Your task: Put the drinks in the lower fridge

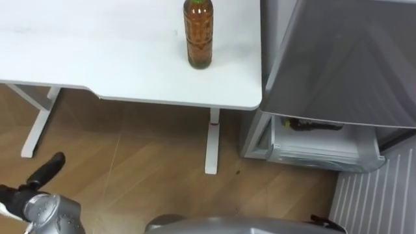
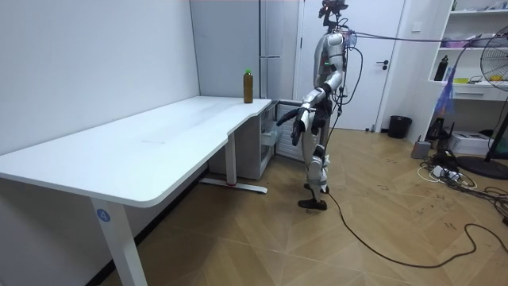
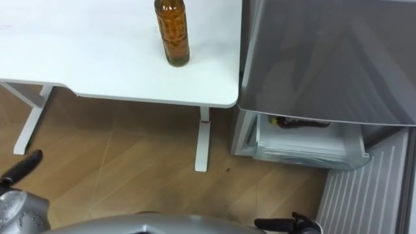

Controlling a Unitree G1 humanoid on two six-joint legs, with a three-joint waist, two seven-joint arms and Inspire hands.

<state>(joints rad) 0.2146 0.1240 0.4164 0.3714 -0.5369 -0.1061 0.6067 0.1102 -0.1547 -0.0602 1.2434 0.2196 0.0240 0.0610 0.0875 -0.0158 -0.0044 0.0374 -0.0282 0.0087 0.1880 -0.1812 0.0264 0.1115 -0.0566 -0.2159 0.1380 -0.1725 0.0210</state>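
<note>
An amber drink bottle (image 1: 198, 32) stands upright near the white table's (image 1: 97, 58) right end, also seen as the bottle (image 2: 248, 86) in the room view. To its right is the grey fridge (image 1: 344, 58). The fridge's lower white drawer (image 1: 318, 153) is pulled out, and a dark bottle (image 1: 315, 125) lies inside it. My left hand (image 1: 44, 174) hangs low at the lower left, fingers straight and holding nothing. At the bottom edge my right hand (image 3: 289, 224) shows dark straight fingers, empty and well below the drawer.
I stand on the wooden floor (image 1: 149, 169) facing the table's end and the fridge. The table's white legs (image 1: 212, 146) rise between me and the tabletop. A ribbed white panel (image 1: 377, 195) sits at the lower right beside the drawer.
</note>
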